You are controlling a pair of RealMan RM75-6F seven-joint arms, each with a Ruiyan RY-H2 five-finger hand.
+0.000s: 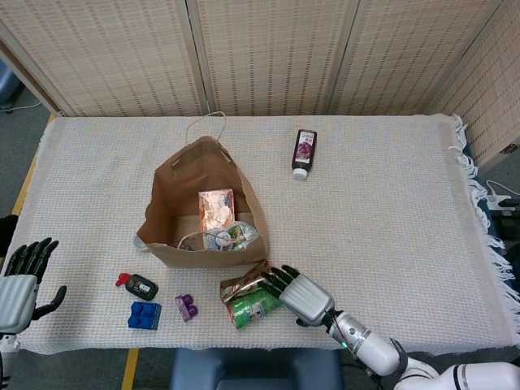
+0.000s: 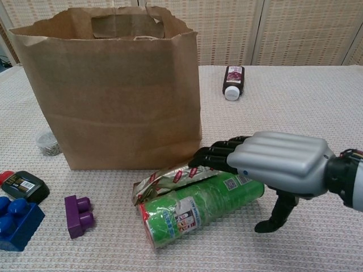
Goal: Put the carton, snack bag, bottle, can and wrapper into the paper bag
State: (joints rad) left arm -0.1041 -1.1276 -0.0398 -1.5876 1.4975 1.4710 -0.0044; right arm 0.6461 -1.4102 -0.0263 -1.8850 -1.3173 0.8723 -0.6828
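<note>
The brown paper bag point(image 1: 173, 213) point(image 2: 113, 85) stands open left of the table's centre. Inside it I see a pink-orange carton point(image 1: 215, 207) and, below that, a clear bottle and a green snack bag point(image 1: 226, 237) tangled together. A green can point(image 1: 250, 309) point(image 2: 198, 207) lies on its side in front of the bag. The shiny wrapper point(image 1: 242, 284) point(image 2: 173, 177) leans on the can. My right hand point(image 1: 299, 294) point(image 2: 278, 161) hovers palm-down over the can's right end, fingers spread, their tips at the wrapper, thumb off the can. My left hand point(image 1: 18, 280) hovers open at the table's left edge.
A small dark bottle point(image 1: 304, 151) point(image 2: 232, 81) lies at the back. Left of the can sit a purple brick point(image 1: 187, 306) point(image 2: 77, 215), a blue brick point(image 1: 145, 315) and a black item with a red cap point(image 1: 138, 286). A grey object point(image 2: 48, 143) pokes out beside the bag.
</note>
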